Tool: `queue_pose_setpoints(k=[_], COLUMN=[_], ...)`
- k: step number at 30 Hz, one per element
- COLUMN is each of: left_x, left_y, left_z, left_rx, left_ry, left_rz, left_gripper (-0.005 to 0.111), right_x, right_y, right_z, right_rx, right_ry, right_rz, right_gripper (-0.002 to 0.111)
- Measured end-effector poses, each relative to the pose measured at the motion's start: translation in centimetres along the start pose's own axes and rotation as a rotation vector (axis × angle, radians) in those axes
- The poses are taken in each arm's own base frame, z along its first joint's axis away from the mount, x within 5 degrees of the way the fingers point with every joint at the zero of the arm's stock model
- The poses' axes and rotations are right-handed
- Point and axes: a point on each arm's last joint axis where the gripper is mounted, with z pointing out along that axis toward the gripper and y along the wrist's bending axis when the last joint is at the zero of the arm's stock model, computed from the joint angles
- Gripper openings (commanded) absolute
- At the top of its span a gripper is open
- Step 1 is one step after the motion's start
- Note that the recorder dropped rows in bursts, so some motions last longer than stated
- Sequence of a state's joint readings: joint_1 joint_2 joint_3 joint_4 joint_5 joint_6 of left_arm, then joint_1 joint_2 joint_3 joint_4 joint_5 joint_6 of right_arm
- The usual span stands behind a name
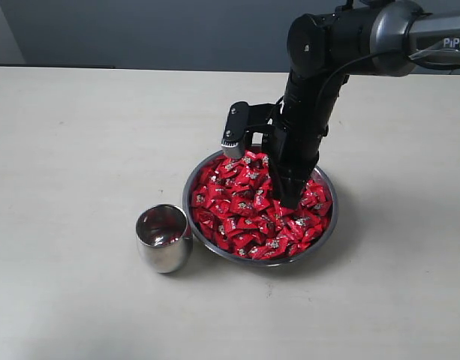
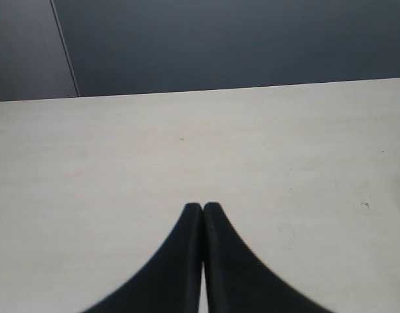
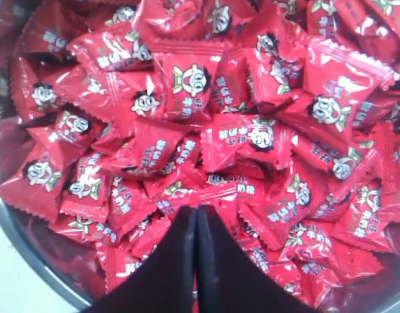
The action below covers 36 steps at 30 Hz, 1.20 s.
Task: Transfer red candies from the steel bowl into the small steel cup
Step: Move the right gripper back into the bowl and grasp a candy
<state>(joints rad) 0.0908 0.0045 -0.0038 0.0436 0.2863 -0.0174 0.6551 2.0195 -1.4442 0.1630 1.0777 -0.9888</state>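
Our right gripper [image 1: 290, 201] has its jaws pressed together, tips just above the candies [image 1: 241, 214]. These heap the bowl [image 1: 186, 196], red wrappers covering it nearly to the rim. The tips sit toward 3 o'clock from its centre. The cup [image 1: 163, 238] stands upright at the bowl's 8 o'clock, touching or just beside the rim, and we see some red inside it. Our left gripper [image 2: 203, 207] is likewise pressed together, over the table [image 2: 186, 130].

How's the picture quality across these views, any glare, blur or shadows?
Exterior view: sharp, soft shadow right of the steel bowl, reflections in the small steel cup. Right wrist view: glare on the red candies, right fingers blurred. Left wrist view: left fingers soft-edged, table evenly lit.
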Motion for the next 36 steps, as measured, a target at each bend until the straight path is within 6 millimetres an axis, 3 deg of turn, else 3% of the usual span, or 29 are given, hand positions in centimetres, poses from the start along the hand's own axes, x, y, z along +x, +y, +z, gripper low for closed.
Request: queue_pose_setpoints(k=[8,17,28,36], left_x=[0.0,0.0,0.0,0.0], left_y=[0.0,0.0,0.0,0.0], left_z=[0.0,0.0,0.0,0.0], left_rx=[0.0,0.0,0.0,0.0], left_ry=[0.0,0.0,0.0,0.0], left_rz=[0.0,0.0,0.0,0.0], left_gripper=[0.0,0.0,0.0,0.0], right_x=[0.4,0.6,0.5,0.6], right_y=[-0.1,0.1,-0.1,-0.5], right_z=[0.0,0.0,0.1,2.1], right_rx=[0.017,-0.005,0.013,-0.021], right_ry=[0.045,0.068,0.055,0.084], right_rz=[0.035,0.075,0.066,0.045], right_gripper=[0.002,0.035,0.036,0.036])
